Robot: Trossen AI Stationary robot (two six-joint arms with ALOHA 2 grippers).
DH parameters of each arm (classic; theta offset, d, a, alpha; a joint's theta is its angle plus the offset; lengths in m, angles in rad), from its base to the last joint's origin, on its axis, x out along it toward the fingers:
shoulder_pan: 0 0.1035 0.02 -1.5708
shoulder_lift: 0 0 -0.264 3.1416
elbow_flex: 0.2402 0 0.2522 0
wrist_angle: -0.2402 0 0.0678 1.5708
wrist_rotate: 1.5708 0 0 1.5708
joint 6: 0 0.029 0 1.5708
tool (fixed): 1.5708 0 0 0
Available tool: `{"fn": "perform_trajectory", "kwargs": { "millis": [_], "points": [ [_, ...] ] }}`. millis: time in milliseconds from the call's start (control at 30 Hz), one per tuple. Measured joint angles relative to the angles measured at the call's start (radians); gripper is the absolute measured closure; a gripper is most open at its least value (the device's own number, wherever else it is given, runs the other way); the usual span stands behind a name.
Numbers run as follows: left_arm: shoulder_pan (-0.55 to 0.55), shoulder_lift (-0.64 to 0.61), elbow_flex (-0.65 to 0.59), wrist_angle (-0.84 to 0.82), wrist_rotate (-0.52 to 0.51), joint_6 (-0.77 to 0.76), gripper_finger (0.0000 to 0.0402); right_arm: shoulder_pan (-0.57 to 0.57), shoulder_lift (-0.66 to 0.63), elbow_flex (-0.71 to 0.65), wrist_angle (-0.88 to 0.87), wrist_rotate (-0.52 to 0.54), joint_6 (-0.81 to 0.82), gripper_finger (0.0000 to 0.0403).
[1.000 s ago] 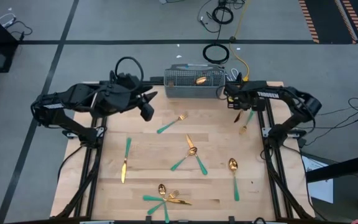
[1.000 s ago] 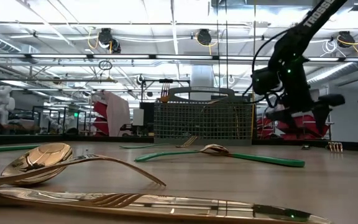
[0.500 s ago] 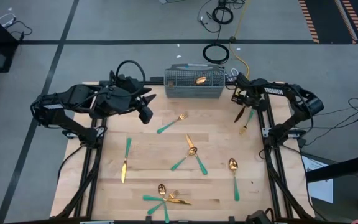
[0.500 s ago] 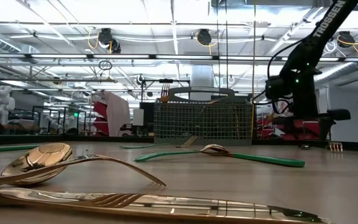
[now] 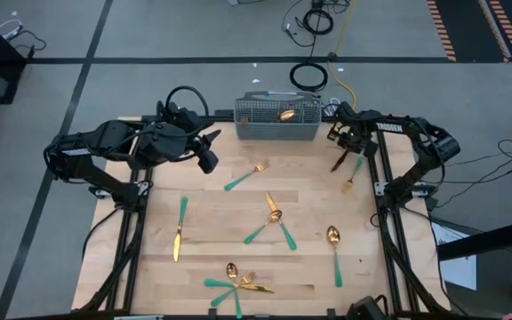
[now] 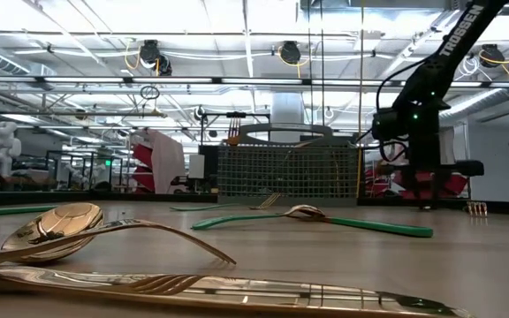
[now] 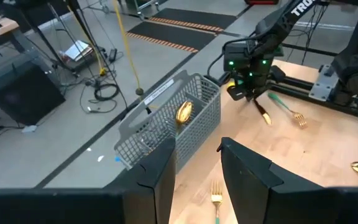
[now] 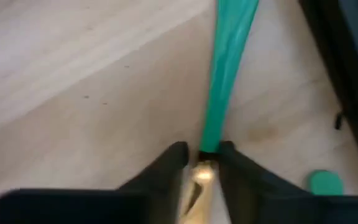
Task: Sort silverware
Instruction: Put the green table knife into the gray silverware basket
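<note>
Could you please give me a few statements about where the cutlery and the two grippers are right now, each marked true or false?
1. The right gripper is closed on a knife near the table's far right corner. True.
2. The wire caddy holds no cutlery at all. False: a gold spoon head shows inside it.
3. The left gripper holds a fork. False: its fingers are open and empty, hovering above the table to the left of the caddy.
4. A fork lies on the table beside the right gripper. True.
5. All the cutlery lies in one pile. False: pieces are scattered across the table, with only a small cluster at the near edge.
</note>
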Motion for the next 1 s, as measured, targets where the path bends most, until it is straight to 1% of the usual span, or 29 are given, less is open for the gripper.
{"fn": "perform_trajectory", "kwargs": {
  "millis": [67, 100, 133, 267, 367, 433, 533, 667, 800, 900, 1000],
  "points": [
    [0.0, 0.0, 0.0, -0.007, 0.0, 0.0, 0.0268, 0.009, 0.0, 0.0, 0.002, 0.007, 0.021, 0.0368],
    [0.0, 0.0, 0.0, -0.012, 0.0, 0.0, 0.0268, 0.014, -0.002, 0.0, 0.0, 0.011, 0.023, 0.0383],
    [0.0, 0.0, 0.0, -0.018, -0.001, 0.0, 0.0268, 0.019, -0.005, -0.001, -0.001, 0.013, 0.017, 0.0389],
    [0.0, 0.0, 0.0, -0.048, -0.003, -0.006, 0.0268, 0.028, -0.034, -0.01, -0.004, -0.005, -0.035, 0.0397],
    [0.0, 0.0, 0.0, -0.051, -0.003, -0.007, 0.0268, 0.049, -0.086, -0.017, -0.016, -0.004, -0.036, 0.0401],
    [0.0, 0.0, 0.0, -0.051, -0.003, -0.007, 0.0268, 0.062, -0.123, -0.021, -0.038, -0.039, -0.037, 0.0402],
    [0.0, 0.0, 0.0, -0.051, -0.003, -0.007, 0.0268, 0.09, -0.183, -0.019, -0.053, -0.042, -0.035, 0.04],
    [-0.001, 0.0, 0.0, -0.051, -0.003, -0.007, 0.0268, 0.138, -0.248, -0.019, -0.099, -0.021, -0.027, 0.0401],
    [-0.004, 0.0, 0.0, -0.051, -0.003, -0.008, 0.0268, 0.193, -0.309, -0.018, -0.139, 0.037, -0.001, 0.0401],
    [-0.008, 0.0, 0.0, -0.051, -0.002, -0.008, 0.0268, 0.207, -0.337, -0.016, -0.112, 0.087, -0.02, 0.0402],
    [-0.008, 0.0, 0.0, -0.051, 0.001, -0.019, 0.0268, 0.193, -0.335, -0.015, -0.067, 0.099, -0.03, 0.0384]
  ]
}}
